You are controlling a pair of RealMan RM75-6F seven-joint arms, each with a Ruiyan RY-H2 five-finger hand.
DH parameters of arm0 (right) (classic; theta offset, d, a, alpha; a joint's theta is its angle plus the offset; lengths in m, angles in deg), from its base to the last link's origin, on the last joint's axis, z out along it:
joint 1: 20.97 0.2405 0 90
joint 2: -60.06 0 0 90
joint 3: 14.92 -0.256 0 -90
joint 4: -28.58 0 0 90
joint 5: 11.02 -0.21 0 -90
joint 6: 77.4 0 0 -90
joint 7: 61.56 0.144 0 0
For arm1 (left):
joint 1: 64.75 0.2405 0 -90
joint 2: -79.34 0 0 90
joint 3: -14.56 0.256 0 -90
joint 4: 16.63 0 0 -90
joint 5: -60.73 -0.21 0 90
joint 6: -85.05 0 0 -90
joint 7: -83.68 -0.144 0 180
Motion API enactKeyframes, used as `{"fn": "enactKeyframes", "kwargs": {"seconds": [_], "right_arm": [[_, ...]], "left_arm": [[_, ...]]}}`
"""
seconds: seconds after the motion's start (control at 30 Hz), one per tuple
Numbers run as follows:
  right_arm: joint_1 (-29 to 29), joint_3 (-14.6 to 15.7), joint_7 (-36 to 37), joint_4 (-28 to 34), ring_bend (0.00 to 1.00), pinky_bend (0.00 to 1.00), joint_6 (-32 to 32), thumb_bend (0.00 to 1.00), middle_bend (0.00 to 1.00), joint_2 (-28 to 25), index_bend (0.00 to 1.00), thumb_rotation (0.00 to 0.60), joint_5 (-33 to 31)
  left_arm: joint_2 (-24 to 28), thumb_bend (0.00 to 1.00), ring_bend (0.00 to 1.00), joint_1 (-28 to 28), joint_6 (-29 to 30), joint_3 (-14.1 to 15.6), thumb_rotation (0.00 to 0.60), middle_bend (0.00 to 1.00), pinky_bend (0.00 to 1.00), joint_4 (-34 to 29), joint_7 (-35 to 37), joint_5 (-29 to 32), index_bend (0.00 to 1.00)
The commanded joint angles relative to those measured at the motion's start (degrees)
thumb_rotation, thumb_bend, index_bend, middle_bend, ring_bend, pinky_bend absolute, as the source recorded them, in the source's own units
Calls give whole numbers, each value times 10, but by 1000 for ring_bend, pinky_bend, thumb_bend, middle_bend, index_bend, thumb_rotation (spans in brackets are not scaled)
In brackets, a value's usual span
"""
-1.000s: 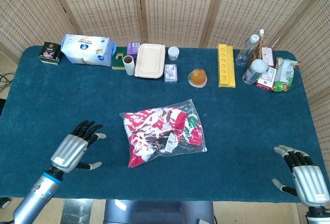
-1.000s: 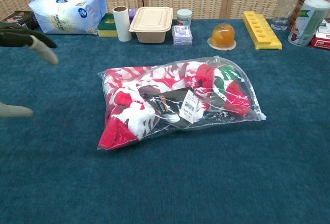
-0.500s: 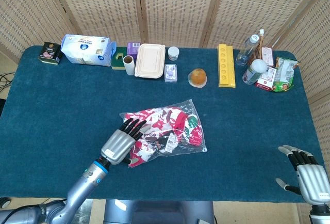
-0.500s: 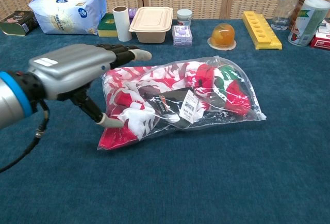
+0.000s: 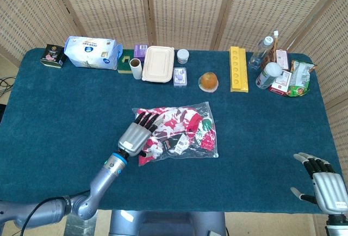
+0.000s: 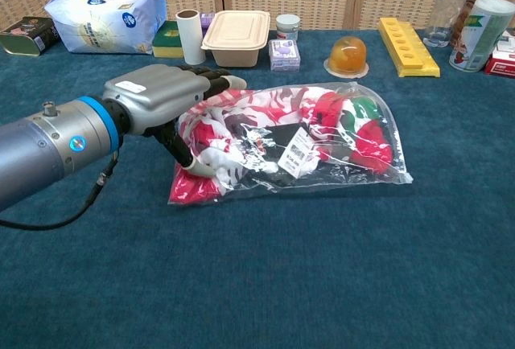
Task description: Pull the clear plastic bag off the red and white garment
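Note:
The clear plastic bag (image 5: 190,135) (image 6: 338,140) lies mid-table with the red and white garment (image 5: 176,120) (image 6: 265,112) inside, a white tag (image 6: 298,153) showing through. My left hand (image 5: 139,134) (image 6: 165,98) lies on the bag's left end. Its fingers (image 6: 216,84) stretch straight over the top, and its thumb (image 6: 195,168) presses the near side. That end of the bag is bunched up under the hand. My right hand (image 5: 325,184) hovers at the table's front right corner, fingers apart, holding nothing.
Along the back edge stand a blue-white pack (image 5: 91,52), a paper roll (image 5: 136,67), a beige lunch box (image 5: 159,63), an orange jelly cup (image 5: 208,81), a yellow tray (image 5: 238,68), bottles and snack packs (image 5: 280,73). Blue cloth (image 5: 65,116) surrounds the bag.
My left hand moved from the front left onto the bag's left end. It pushed the bag right and away, crumpling that end. The right hand barely moved.

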Motion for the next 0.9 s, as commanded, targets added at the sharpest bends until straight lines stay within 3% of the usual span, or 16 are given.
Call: {"fn": "enactKeyframes", "kwargs": {"seconds": [0.03, 0.5, 0.67, 0.9], "right_arm": [[1, 0, -10, 9, 233, 215, 2, 108, 239, 1, 204, 600, 1], [12, -6, -45, 43, 233, 216, 18, 109, 239, 3, 204, 600, -5], [6, -6, -39, 41, 233, 216, 8, 108, 239, 0, 204, 600, -4], [2, -5, -22, 31, 233, 215, -1, 108, 239, -2, 204, 600, -3]], "left_arm": [[18, 21, 0, -16, -6, -15, 600, 24, 52, 16, 2, 13, 0], [106, 22, 0, -55, -18, -40, 600, 25, 52, 45, 11, 46, 0], [169, 21, 0, -55, -53, -49, 600, 25, 52, -25, 58, 75, 0], [256, 21, 0, -53, -118, -62, 600, 25, 52, -116, 189, 53, 0]]}}
